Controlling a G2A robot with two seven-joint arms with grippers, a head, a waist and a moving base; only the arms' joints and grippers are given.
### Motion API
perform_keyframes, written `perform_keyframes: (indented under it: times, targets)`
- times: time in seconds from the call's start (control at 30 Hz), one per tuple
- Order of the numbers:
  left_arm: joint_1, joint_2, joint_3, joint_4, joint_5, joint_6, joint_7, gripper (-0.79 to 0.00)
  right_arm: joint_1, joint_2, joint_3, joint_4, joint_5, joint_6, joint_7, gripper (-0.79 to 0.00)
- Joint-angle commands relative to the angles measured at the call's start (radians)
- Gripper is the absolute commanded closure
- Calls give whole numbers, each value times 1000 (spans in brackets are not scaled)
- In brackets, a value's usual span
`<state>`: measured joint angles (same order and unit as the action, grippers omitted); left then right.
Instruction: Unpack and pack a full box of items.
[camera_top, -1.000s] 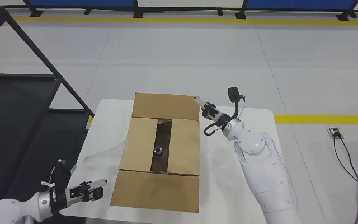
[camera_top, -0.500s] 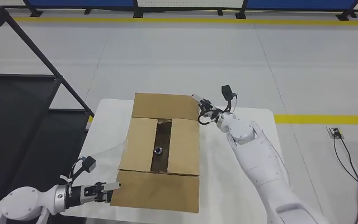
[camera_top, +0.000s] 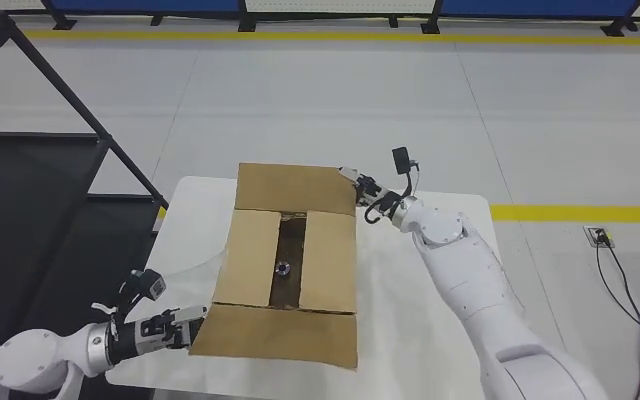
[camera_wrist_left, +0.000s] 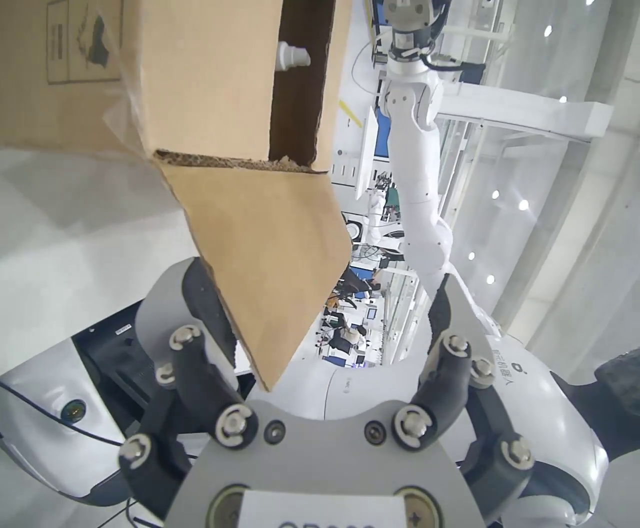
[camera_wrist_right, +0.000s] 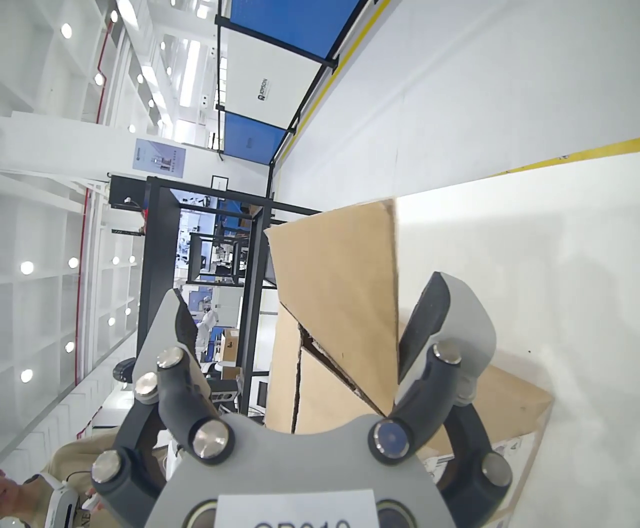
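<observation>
The left fingers (camera_wrist_left: 197, 300) have come in along the tabletop (camera_top: 420, 320) to the near flap (camera_top: 280, 338) of the box (camera_top: 330, 262) standing on it. They are spread wide and straddle the flap's corner without clamping it. A small whitish bottle top shows through the middle gap. Farther off, the right fingers (camera_wrist_right: 450, 310) have edged onto the far flap (camera_top: 295, 188) corner, also open. The outer flaps are being lifted to fold over the inner ones, so the box is being closed.

tan-brown corrugated cardboard box (camera_top: 250, 262), dark printing on its side, dark inside the gap | flat white table (camera_top: 400, 310) | left gripper (camera_wrist_left: 322, 280) and right gripper (camera_wrist_right: 307, 287): grey bodies, black finger links, silver screws | yellow painted floor stripe (camera_top: 560, 212)
</observation>
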<state>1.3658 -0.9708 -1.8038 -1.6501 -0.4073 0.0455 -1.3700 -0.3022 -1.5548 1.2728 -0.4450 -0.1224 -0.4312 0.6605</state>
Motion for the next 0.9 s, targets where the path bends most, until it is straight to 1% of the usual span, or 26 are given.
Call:
perform_keyframes:
  times: [0.0,0.13,0.27,0.47,0.53,0.6,0.7,0.87]
  targets:
    - [5,-1,-2,-15,-33,14,34,-785,-3,2,3,-9,12,-22,22,-785]
    - [14,-3,-4,-66,-92,48,107,-785,-14,10,11,-44,29,-54,47,-785]
    - [18,-7,-9,-114,-136,77,223,-785,-33,20,20,-103,31,-59,53,-785]
    - [44,-13,-8,-193,-124,60,414,-785,-87,42,37,-254,18,-27,93,-785]
    - [52,-15,1,-215,-100,54,466,-785,-106,51,43,-312,0,7,116,-785]
    - [58,-17,15,-231,-60,29,528,-785,-124,59,47,-372,-2,41,158,-785]
    - [65,-19,36,-247,-2,-1,587,-785,-144,72,45,-456,-21,94,254,-785]
    - [84,-23,70,-270,87,-56,673,-785,-178,86,39,-580,-38,217,346,-785]
